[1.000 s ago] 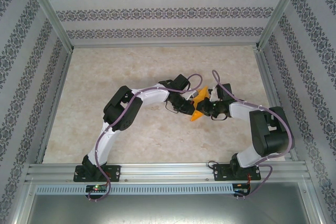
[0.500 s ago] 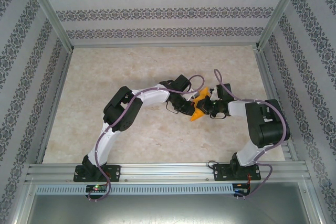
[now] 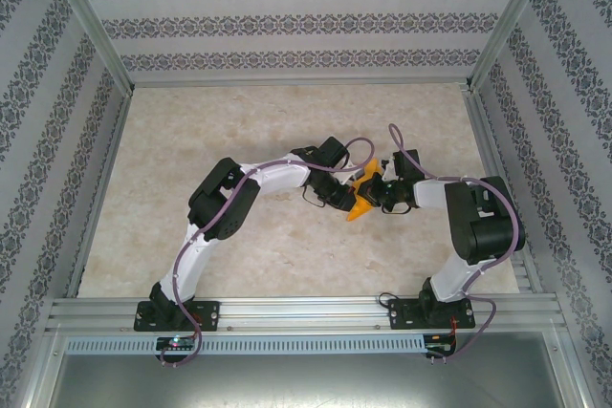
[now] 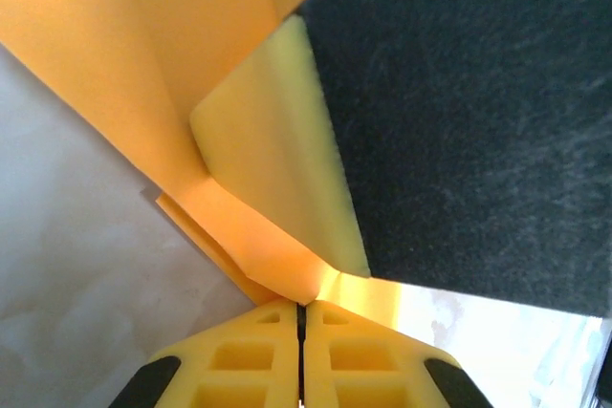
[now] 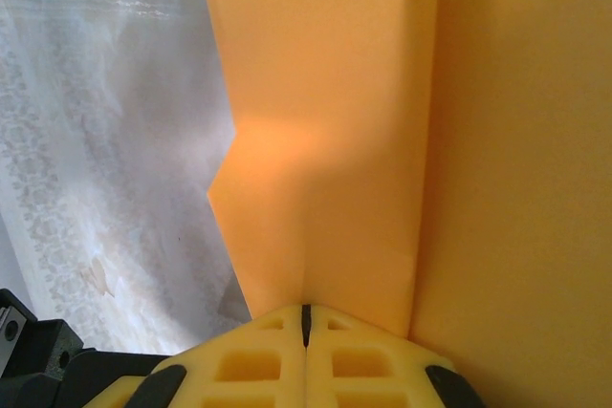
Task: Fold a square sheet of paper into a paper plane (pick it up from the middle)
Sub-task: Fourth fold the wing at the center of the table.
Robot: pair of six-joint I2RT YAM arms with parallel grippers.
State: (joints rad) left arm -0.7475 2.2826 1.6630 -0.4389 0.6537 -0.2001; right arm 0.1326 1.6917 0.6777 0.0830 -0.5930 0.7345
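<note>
Two claws meet near the middle of the desk (image 3: 239, 121), slightly right of centre, with the orange paper (image 3: 358, 207) caught between them. Top view: left claw (image 3: 349, 200) reaches in from the left, right claw (image 3: 379, 195) from the right, tips close together; the paper shows as a small folded orange wedge, one part sticking up behind the tips, a pointed part poking toward the near edge. Whether it touches the desk there, cannot tell. Left wrist view: left claw (image 4: 301, 311) has its yellow fingers (image 4: 239, 360) pressed together, seam a thin dark line, and a folded corner of the paper (image 4: 143, 74) runs right into the tips, so it is pinched shut on the paper. Layered edges visible along the lower left side of the sheet. A dark grainy surface (image 4: 478, 121) sits upper right, with a paler yellow strip (image 4: 277, 169) along its left border; what it belongs to is unclear. Right wrist view: right claw (image 5: 306, 312) likewise closed, fingers (image 5: 239, 365) flush, with the paper (image 5: 325, 93) rising straight out of the seam, a crease line running up from the tips and a notched left edge. Marbled desk (image 5: 115, 140) shows to the left of it. Patterned walls (image 3: 57, 140) ring the workspace.
</note>
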